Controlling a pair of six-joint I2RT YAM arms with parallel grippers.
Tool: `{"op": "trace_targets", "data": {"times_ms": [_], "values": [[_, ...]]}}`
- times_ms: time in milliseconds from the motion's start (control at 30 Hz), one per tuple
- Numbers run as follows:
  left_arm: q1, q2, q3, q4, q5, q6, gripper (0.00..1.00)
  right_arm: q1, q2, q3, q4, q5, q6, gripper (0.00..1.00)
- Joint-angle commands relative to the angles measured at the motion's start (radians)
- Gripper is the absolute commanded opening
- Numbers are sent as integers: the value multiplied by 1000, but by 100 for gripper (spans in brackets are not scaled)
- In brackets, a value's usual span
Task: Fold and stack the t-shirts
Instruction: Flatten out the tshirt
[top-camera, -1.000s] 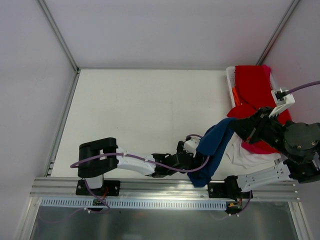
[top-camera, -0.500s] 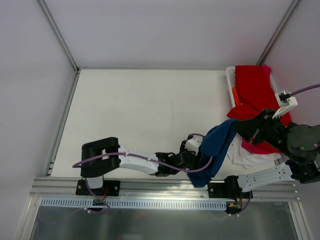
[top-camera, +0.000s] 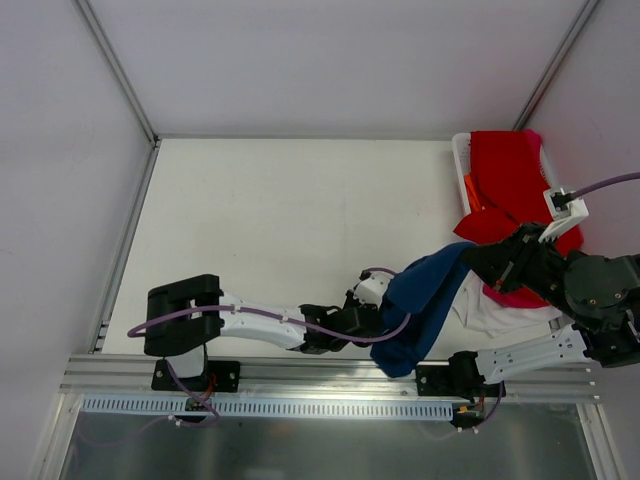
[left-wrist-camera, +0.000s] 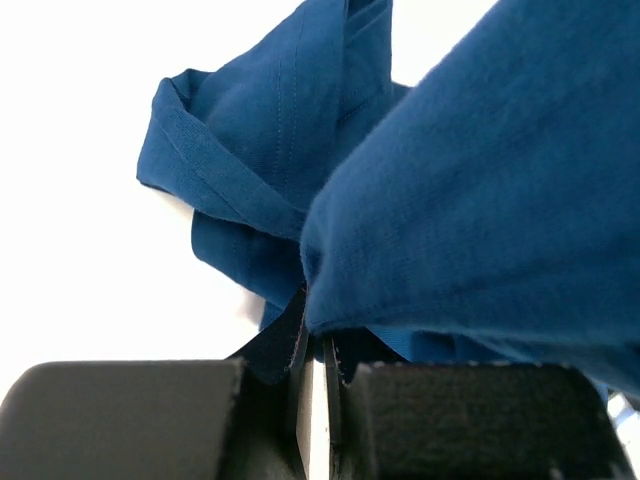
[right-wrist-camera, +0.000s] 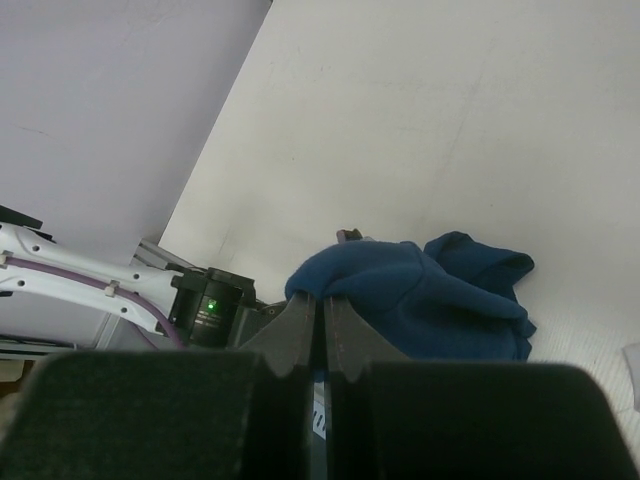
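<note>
A navy blue t-shirt hangs bunched between my two grippers near the table's front right. My left gripper is shut on its lower fold, and in the left wrist view the cloth is pinched at the fingertips of that gripper. My right gripper is shut on the upper end, holding the shirt up off the table from its tips. A red t-shirt fills the basket, with a pink one and a white one spilling below it. No chest print shows.
The white plastic basket stands at the table's back right corner, against the right wall. The left arm's wrist lies low by the front rail. White table surface stretches left and back.
My left gripper has shut on the navy t-shirt's lower fold and the left arm has drawn slightly leftward. The right gripper kept its hold, staying at about the same height.
</note>
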Motion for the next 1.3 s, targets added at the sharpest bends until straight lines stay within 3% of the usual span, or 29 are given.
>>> {"op": "trace_targets", "data": {"times_ms": [0,133,400,567,800,933,1000,1067,1100,1267], "values": [[-16,-106,-39,-44,-44,-31,0,-1,-11,-7,-280,35,19,1],[-17,-177,-44,-108,-80,-16,0,-3,-17,-22,-280,38,32,0],[-22,-511,129,-568,-211,151,0,-3,15,-30,-189,96,-44,1],[-22,-718,284,-758,-288,255,0,-3,51,-16,-171,136,-66,1],[-22,-791,531,-1019,-429,349,0,-3,39,-82,-113,162,-87,0],[-22,-785,687,-1131,-431,369,0,-1,17,-166,138,75,-306,0],[-22,-774,789,-1171,-344,406,0,-3,2,-189,331,0,-424,0],[-22,-780,879,-1170,-205,461,0,-1,9,-151,416,-136,-555,0],[-22,-784,910,-1168,-42,475,0,-1,15,-130,479,-190,-590,1],[-22,-829,1062,-1142,265,538,0,-1,28,2,578,-498,-707,1]]}}
